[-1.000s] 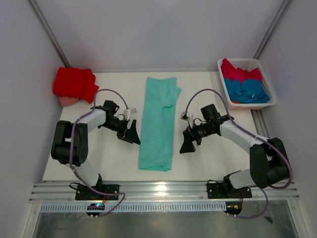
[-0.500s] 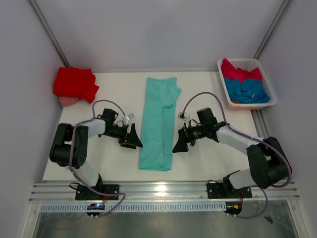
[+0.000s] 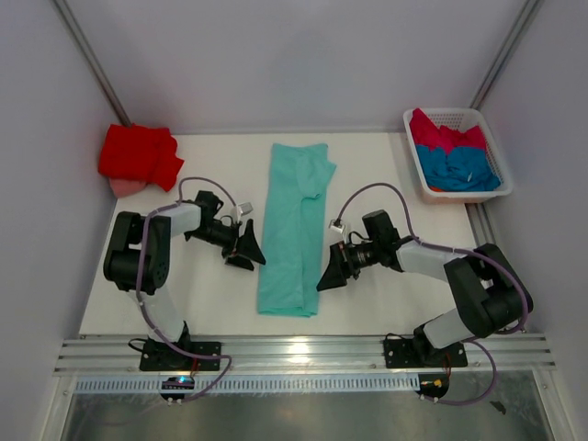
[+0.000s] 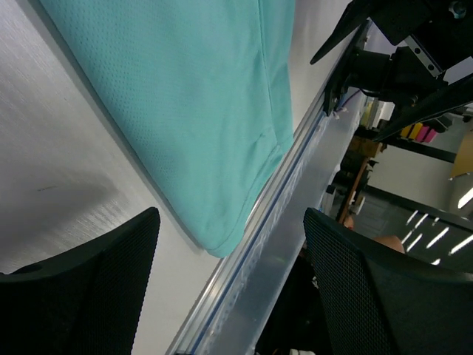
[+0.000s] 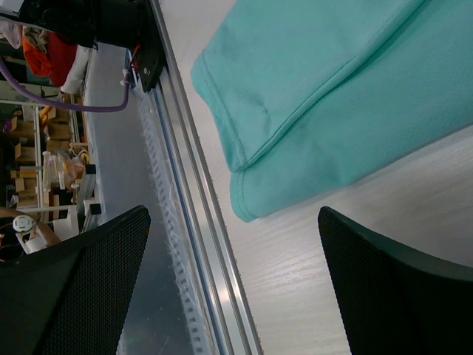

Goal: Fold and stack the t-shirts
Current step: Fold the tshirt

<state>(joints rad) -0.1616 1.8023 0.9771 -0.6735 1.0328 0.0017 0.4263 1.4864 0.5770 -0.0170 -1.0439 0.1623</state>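
Centre of the overhead frame: mint-teal t-shirt [image 3: 292,230], already folded lengthwise into a narrow strip, flat on the white table [image 3: 202,294], hem end toward the bottom of the frame. No shift in the cloth over the last second. Closer in on the right flank, though: left gripper [image 3: 248,250] still just beside the strip's left edge, right gripper [image 3: 329,274] slid down and inward to just beside the right edge, lower in the frame than a second ago. Reads as lining up on the hem corners for a crosswise fold, hem toward collar; lengthwise folds done, crosswise fold not yet begun.

In the left wrist view, hem corner of the strip low in the middle of the frame, between the two black fingers [image 4: 81,288] but ahead of them, apart from both. Much the same in the right wrist view: doubled corner in the upper middle, fingers [image 5: 399,288] at the lower corners, nothing touched. Spread wide on both sides, nothing pinched; left pair possibly a shade narrower than a second ago, hard to judge from above.

Further out: bright red t-shirt [image 3: 138,154] in a lump at upper left; blue t-shirt [image 3: 459,167] and crimson-pink t-shirt [image 3: 446,136] heaped in the white slatted basket [image 3: 441,114] at upper right, all well apart from the grippers.
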